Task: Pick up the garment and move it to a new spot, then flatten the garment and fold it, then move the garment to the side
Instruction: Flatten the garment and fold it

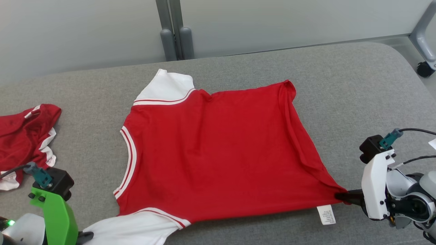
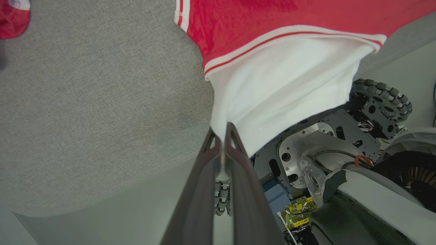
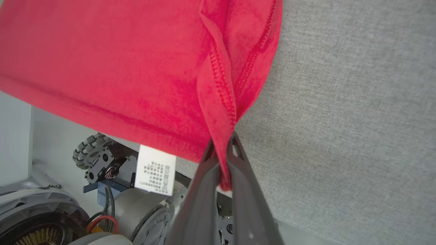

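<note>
The garment [image 1: 218, 149] is a red T-shirt with white sleeves, spread nearly flat on the grey padded table [image 1: 357, 102], collar toward the left. My left gripper [image 1: 89, 235] is shut on the near white sleeve [image 2: 282, 85] at the table's front edge; the fingertips [image 2: 223, 134] pinch its cloth. At the near right hem corner [image 3: 224, 112] my right gripper [image 1: 340, 196] is shut on the red cloth, pulling it taut. A white care label [image 1: 326, 214] hangs beside that corner, also seen as the label [image 3: 156, 169] in the right wrist view.
A second red and white garment [image 1: 24, 139] lies crumpled at the table's left edge. Grey posts [image 1: 175, 37] stand behind the table, and a caster wheel [image 1: 425, 69] shows at the far right. The robot's base and wheels [image 2: 381, 102] sit below the front edge.
</note>
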`<state>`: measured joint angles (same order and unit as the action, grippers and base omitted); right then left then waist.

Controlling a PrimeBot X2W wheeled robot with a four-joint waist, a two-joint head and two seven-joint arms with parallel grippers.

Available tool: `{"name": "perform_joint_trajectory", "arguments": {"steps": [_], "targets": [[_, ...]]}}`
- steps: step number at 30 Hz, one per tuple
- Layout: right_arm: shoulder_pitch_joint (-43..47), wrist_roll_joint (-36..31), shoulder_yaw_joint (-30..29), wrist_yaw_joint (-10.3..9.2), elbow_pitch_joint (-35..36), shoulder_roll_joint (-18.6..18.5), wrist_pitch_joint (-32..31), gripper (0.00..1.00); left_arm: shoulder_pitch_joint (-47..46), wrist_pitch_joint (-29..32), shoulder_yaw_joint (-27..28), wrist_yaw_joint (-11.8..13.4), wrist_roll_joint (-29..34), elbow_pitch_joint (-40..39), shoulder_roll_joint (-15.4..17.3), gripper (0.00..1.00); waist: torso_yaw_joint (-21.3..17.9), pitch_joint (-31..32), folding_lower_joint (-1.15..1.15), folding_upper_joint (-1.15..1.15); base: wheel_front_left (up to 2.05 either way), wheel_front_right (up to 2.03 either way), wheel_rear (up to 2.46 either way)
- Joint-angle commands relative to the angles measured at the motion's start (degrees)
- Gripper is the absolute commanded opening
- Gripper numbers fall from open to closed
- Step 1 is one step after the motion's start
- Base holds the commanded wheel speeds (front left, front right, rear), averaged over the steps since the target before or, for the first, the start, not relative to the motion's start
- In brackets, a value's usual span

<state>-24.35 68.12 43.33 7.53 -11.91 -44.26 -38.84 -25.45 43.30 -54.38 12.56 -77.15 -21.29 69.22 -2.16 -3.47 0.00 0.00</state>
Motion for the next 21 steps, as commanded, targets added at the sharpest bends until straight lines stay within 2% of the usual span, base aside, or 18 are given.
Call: {"name": "perform_joint_trajectory", "arguments": {"steps": [1,8,13,21], "targets": [[0.9,-0.6,-1.0,-0.08,0.3,0.2,-1.2,0.0,-0.2,0.5,0.3,-0.1,-0.4,0.1,0.4,0.0,-0.2,-0.5,0.0,0.0,0.0,0.0,0.0],[-2.1,-3.1,-7.9,-0.08,-0.2,3.8,-8.4,0.0,-6.9,5.7,1.6,-2.7,0.1,4.1,-3.1,0.0,-0.2,-3.9,0.0,0.0,0.0,0.0,0.0],[-5.5,-5.6,-11.7,-0.07,-2.2,7.5,-14.4,0.0,-14.4,11.7,2.1,-4.5,0.3,10.8,-8.6,0.0,0.0,-7.0,0.0,0.0,0.0,0.0,0.0],[-11.7,-9.9,-18.3,-0.06,-7.4,13.6,-21.5,0.0,-24.7,16.2,1.3,-6.5,3.3,23.2,-18.2,0.0,-0.3,-11.0,0.0,0.0,0.0,0.0,0.0]]}}
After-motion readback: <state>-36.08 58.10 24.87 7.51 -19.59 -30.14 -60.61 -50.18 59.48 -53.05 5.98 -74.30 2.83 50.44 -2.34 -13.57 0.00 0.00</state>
